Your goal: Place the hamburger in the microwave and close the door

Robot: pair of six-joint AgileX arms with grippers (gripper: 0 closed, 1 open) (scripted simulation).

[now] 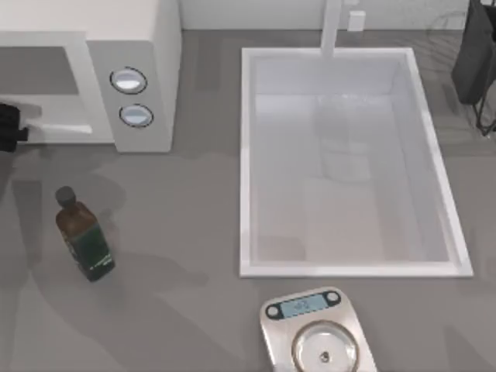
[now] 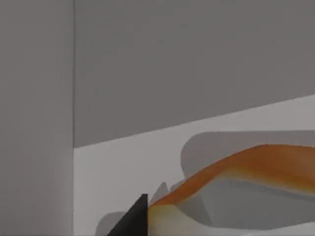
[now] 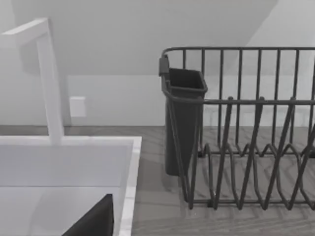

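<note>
The white microwave [image 1: 143, 46] stands at the table's back left, its two round dials facing front and its grey cavity open. The door is out of view. My left gripper [image 1: 8, 128] is at the far left edge, right in front of the cavity's mouth. In the left wrist view, the hamburger [image 2: 256, 164], with its orange bun over a pale layer, is held by my left gripper very close to the camera, above the cavity's white floor [image 2: 128, 167]. One dark fingertip [image 2: 135, 221] is just beside it. A dark fingertip [image 3: 96, 221] of my right arm hangs over the sink's corner.
A brown bottle with a dark green label stands on the table in front of the microwave. The white sink [image 1: 248, 155] with its faucet [image 1: 333, 27] fills the middle right. A kitchen scale [image 1: 314, 333] sits at the front edge and a black dish rack [image 3: 246, 132] at the back right.
</note>
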